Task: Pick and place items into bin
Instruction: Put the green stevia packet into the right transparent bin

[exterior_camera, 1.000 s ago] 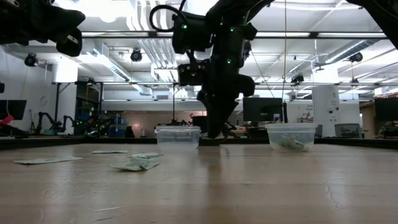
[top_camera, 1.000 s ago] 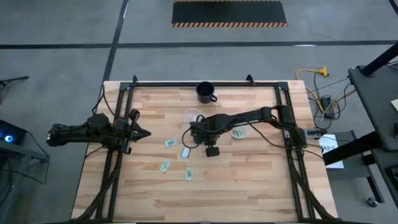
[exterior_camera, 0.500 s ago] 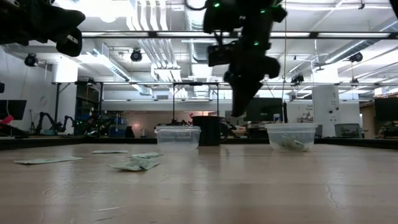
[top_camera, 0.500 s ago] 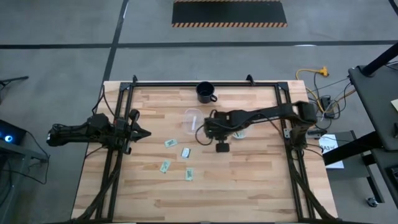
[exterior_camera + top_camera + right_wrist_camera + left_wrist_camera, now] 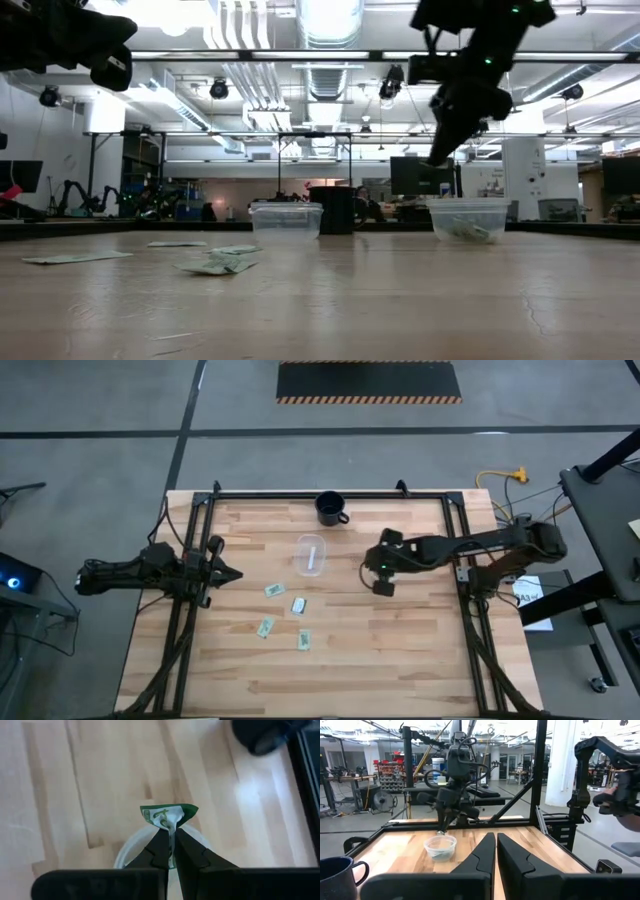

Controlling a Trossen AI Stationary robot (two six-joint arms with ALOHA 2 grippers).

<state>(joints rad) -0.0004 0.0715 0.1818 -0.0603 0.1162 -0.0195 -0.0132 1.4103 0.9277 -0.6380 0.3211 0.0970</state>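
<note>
My right gripper [image 5: 170, 836] is shut on a pale green and white packet [image 5: 168, 815] and hangs above a small clear cup [image 5: 126, 854], the bin; its tips [image 5: 432, 158] point down at a slant over that cup [image 5: 467, 220], which holds packets. The high view hides this cup under the gripper [image 5: 375, 567]. Several more packets [image 5: 273, 589] [image 5: 298, 605] [image 5: 265, 627] lie flat on the wood left of it. My left gripper [image 5: 232, 574] waits shut and level at the table's left side, touching nothing [image 5: 496, 845]. My right gripper pinches the packet between its two fingertips [image 5: 161, 842], at the packet's lower edge [image 5: 169, 826], which is creased there. The fingers slant down from the table's right side. The packet sticks out past the tips, lifted clear above the cup.
A second clear cup [image 5: 311, 554] stands left of my right gripper, also seen low [image 5: 286, 218]. A dark mug [image 5: 331, 508] stands near the far edge. Black frame rails [image 5: 190, 610] [image 5: 470, 610] run along both sides. Bare wood lies toward the near edge.
My right gripper has swung toward the table's right edge and risen, from beside the left clear cup to above the right one, rolling its wrist on the way. It has stayed shut. My left arm has kept still.
</note>
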